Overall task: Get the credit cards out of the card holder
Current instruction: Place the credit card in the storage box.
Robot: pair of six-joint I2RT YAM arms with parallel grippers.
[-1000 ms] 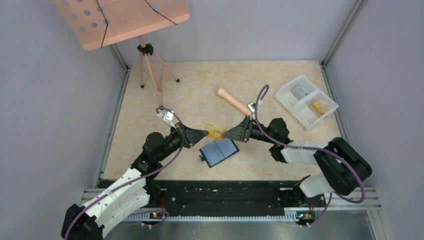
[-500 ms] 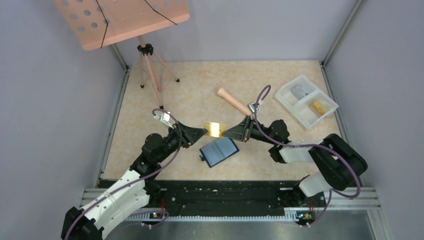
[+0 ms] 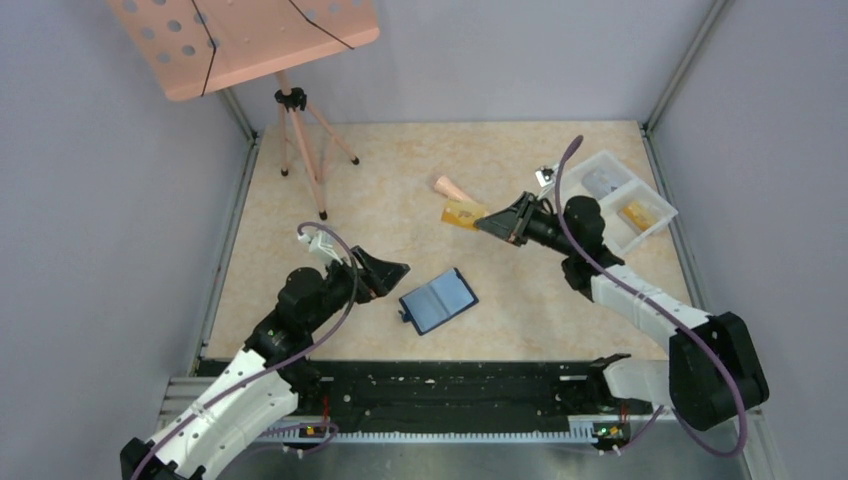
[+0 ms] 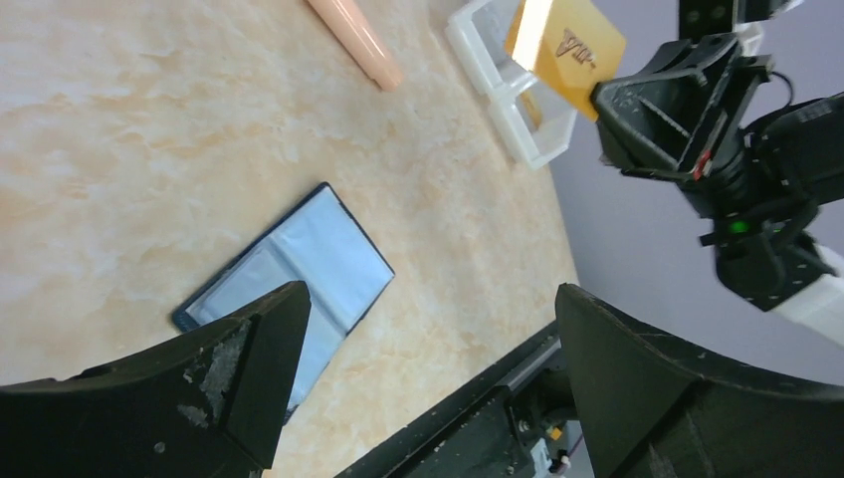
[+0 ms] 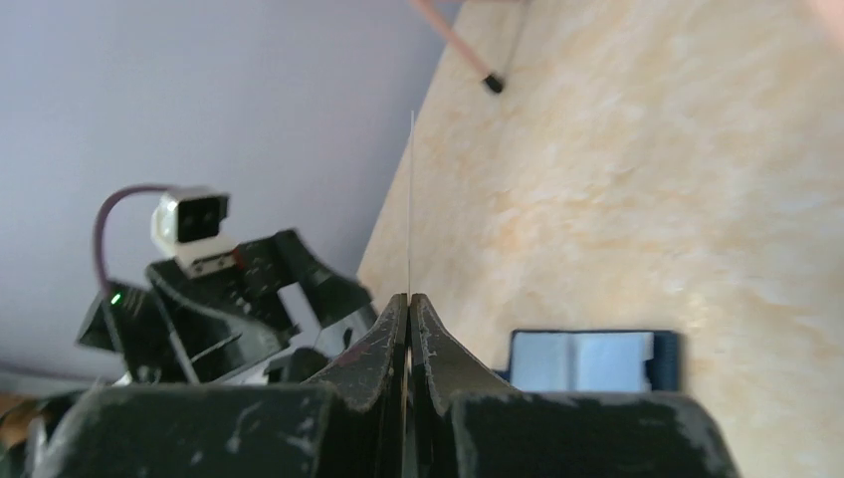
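Away goes the tan-gold card (image 3: 463, 213), well beyond the card holder (image 3: 438, 301) lying open on the bench (image 3: 380, 190), clenched edge-on in the right tool (image 3: 483, 222). Left tool (image 3: 400, 270), just beside the card holder, hangs released, so the handover looks done.

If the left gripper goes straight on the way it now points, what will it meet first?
Probably the right arm, beyond the card holder, which lies slightly off that line; depth is unclear.
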